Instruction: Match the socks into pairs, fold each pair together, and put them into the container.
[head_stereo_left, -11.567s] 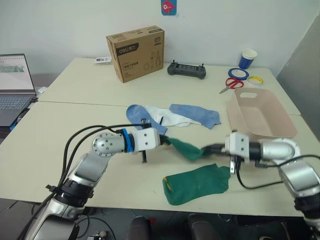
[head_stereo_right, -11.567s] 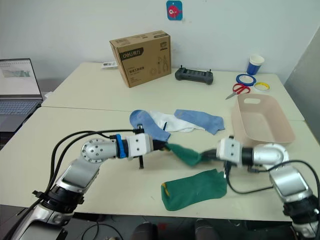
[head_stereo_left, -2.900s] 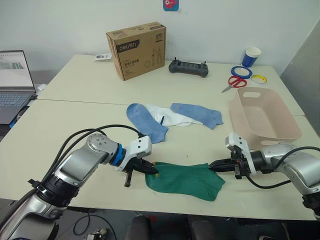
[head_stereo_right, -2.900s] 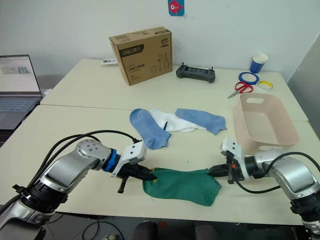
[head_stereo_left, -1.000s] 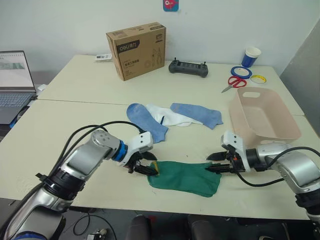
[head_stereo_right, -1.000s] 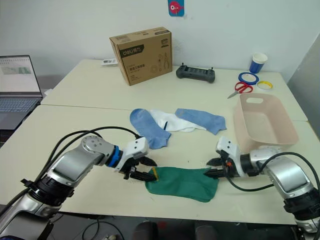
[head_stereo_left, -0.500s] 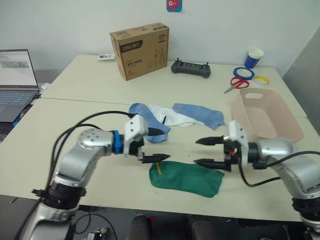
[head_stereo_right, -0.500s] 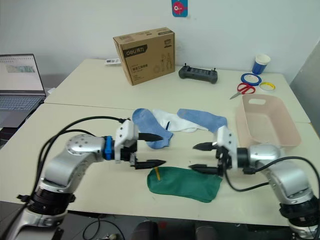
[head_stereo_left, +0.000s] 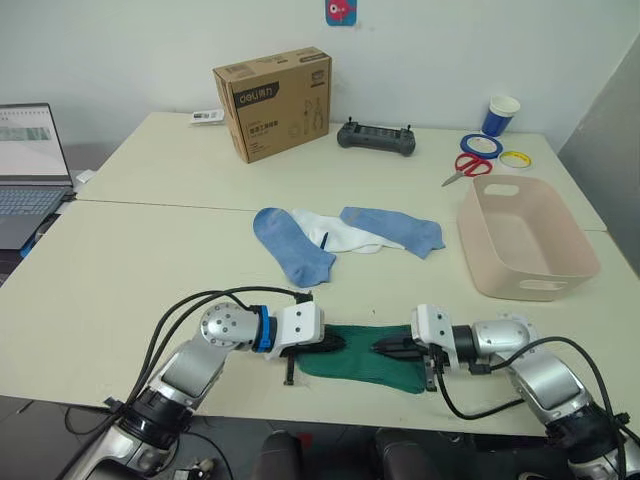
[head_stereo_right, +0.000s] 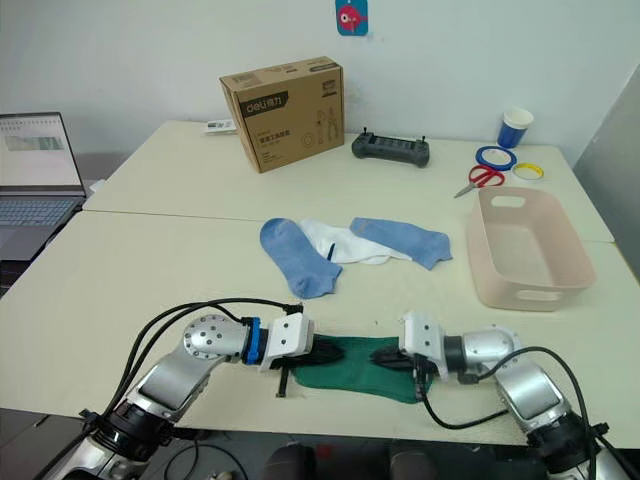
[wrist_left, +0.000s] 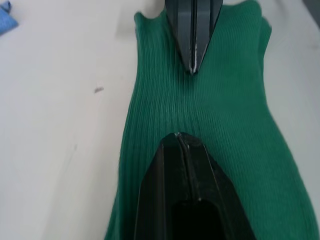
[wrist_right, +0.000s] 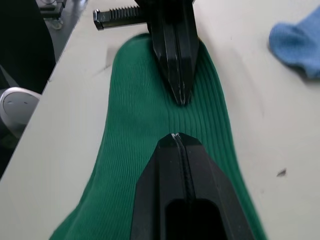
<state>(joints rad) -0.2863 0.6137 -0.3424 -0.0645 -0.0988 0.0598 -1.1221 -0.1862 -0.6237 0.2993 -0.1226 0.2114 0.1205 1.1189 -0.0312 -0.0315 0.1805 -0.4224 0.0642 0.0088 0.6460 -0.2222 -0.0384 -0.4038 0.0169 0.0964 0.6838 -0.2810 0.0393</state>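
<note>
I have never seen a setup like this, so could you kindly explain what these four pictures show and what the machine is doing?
It is a humanoid robot with two arms, each ending in a gripper of two black fingers. Two pictures come from a camera on its head, looking down over a pale table. The other two come from cameras on its wrists, looking along the fingers.

The left gripper and right gripper are both shut, tips facing each other over the green socks lying flat near the table's front edge. Whether they pinch the fabric is unclear.

Farther back lie two blue socks and a white sock between them. A pink basin on the right is empty. A cardboard box, scissors and a laptop are also there.
</note>
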